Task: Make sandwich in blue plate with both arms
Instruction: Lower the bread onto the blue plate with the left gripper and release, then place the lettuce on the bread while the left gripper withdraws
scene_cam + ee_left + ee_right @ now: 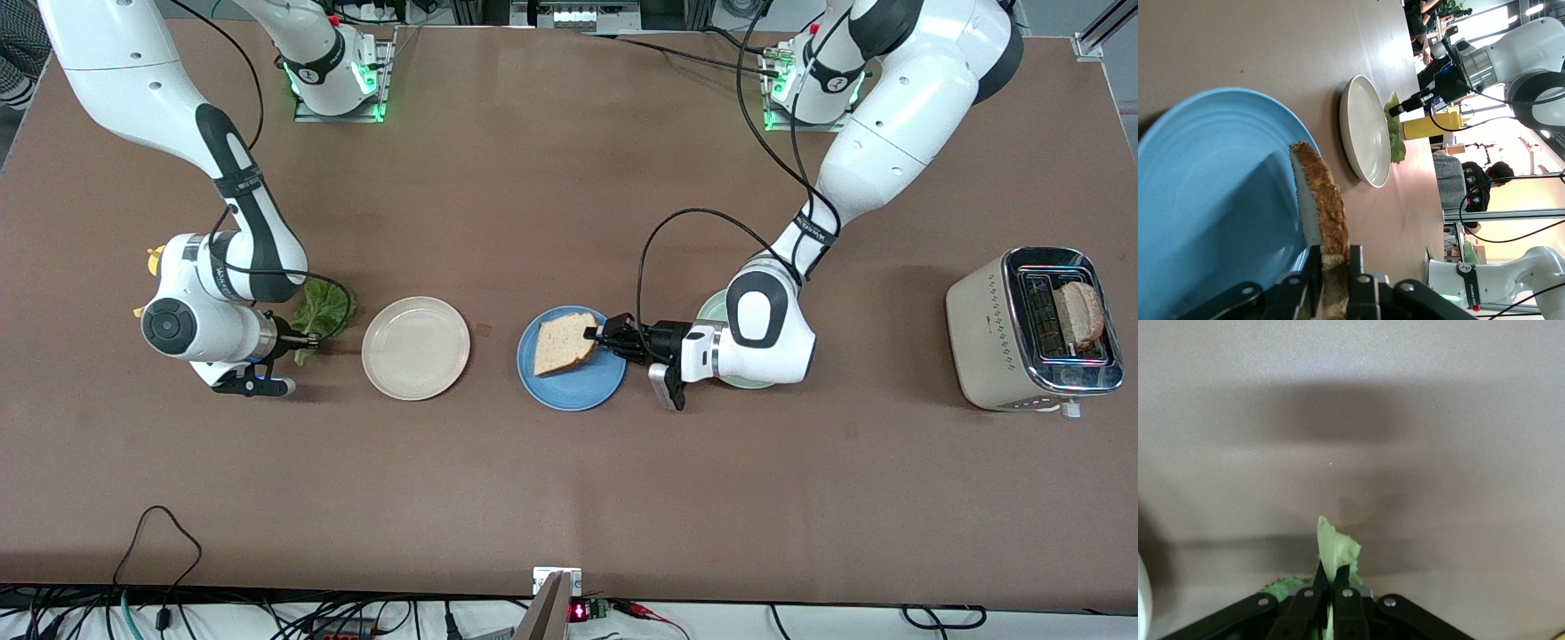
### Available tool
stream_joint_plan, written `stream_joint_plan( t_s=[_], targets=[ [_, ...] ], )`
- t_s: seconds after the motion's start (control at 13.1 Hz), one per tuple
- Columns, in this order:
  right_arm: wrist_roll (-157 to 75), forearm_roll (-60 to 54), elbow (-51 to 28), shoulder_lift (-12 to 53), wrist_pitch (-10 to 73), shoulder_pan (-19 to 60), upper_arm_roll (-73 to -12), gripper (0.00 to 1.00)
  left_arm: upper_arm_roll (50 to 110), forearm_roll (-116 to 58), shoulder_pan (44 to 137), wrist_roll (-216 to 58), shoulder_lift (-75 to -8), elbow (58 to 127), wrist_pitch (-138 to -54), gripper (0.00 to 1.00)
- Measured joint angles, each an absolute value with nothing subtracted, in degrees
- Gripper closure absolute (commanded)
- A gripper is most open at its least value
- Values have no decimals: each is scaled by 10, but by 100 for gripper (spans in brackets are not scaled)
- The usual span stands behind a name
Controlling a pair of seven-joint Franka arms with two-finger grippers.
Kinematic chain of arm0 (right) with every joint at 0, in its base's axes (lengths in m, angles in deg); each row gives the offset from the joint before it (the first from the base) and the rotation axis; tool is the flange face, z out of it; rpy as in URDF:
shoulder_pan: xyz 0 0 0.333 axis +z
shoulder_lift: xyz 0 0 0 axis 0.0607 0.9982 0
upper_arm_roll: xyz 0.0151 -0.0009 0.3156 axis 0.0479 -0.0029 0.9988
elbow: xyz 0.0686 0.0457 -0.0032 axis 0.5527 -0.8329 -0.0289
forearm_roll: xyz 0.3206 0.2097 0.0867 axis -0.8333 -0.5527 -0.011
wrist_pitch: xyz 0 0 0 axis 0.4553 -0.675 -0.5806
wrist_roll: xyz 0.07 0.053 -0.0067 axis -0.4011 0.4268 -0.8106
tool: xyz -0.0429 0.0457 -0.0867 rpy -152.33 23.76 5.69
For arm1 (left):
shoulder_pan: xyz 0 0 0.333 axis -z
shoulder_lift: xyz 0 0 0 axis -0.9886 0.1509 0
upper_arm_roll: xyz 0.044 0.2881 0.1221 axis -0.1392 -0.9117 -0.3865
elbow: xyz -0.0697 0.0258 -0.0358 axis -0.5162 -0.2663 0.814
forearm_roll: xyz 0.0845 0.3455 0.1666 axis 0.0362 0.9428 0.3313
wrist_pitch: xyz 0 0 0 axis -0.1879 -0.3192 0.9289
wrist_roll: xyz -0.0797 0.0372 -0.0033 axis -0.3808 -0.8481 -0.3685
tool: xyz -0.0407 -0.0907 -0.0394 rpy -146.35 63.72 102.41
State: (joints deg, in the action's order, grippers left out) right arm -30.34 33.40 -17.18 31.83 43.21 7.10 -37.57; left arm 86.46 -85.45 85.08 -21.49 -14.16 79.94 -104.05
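A tan bread slice (564, 343) with a brown crust is tilted up over the blue plate (569, 391) at mid-table. My left gripper (594, 335) is opening at the slice's crust edge, with a finger on each side of the bread slice (1322, 193) over the blue plate (1205, 200). The left gripper (1333, 257) comes in from the left arm's end. My right gripper (305, 339) is shut on a crinkled green lettuce leaf (325, 306), low over the table beside the cream plate. In the right wrist view the lettuce leaf (1335, 550) sticks out between the shut fingers of the right gripper (1333, 577).
A cream plate (415, 348) stands between the lettuce and the blue plate. A mint-green plate (711, 310) is mostly hidden under the left wrist. A beige toaster (987, 329) with a bread slice (1081, 315) in its slot stands at the left arm's end.
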Motion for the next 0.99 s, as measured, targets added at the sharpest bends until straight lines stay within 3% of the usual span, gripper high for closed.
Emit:
stream_joint_plan(
  t_s=[0.23, 0.46, 0.69, 0.99],
  targets=[
    [-303, 333, -160, 318, 419, 71, -376, 100, 856, -808, 846, -217, -147, 794, -1034, 0],
    [-291, 322, -103, 314, 326, 71, -376, 100, 844, -666, 827, -301, -174, 783, -954, 0],
    [-248, 279, -54, 296, 250, 76, -374, 100, 844, -509, 816, -436, -230, 771, -880, 0],
    [-89, 182, -2, 291, 213, 129, -370, 100, 847, -261, 826, -577, -327, 770, -793, 0]
  ],
)
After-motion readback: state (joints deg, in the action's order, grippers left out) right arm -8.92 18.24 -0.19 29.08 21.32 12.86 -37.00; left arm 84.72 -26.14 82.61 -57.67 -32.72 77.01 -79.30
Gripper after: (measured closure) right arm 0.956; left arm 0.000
